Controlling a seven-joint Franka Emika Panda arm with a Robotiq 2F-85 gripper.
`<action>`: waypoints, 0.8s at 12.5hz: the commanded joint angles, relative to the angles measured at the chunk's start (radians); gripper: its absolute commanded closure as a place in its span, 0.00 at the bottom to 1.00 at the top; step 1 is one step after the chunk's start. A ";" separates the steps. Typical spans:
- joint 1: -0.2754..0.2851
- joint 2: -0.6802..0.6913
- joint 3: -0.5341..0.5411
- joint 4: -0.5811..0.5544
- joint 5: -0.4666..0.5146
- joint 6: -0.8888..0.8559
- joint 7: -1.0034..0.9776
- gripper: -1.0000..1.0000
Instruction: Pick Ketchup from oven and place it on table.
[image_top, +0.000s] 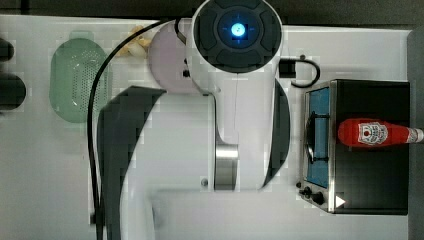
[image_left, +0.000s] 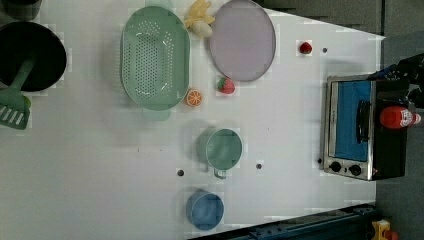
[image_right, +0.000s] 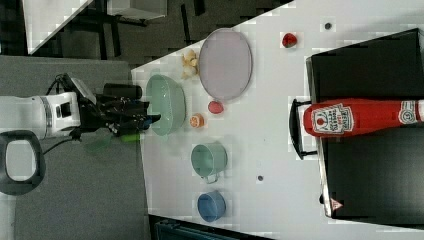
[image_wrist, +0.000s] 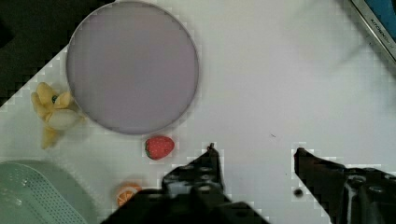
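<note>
Currently the ketchup (image_right: 357, 118) lies on its side on top of the oven (image_right: 370, 165), well apart from the gripper (image_wrist: 254, 154), whose fingers stand apart and empty above the table (image_wrist: 280, 84) near a strawberry (image_wrist: 159, 147).

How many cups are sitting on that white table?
2. A green cup stands near the table's middle, below the orange slice in the left view. A blue cup sits further down, near the table's edge. The robot arm hides part of the table in the top view.
</note>
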 joint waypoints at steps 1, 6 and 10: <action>-0.044 -0.349 -0.030 -0.163 -0.022 -0.193 0.032 0.21; -0.057 -0.342 -0.076 -0.163 -0.022 -0.163 0.032 0.00; -0.086 -0.309 -0.191 -0.163 -0.022 -0.052 0.032 0.00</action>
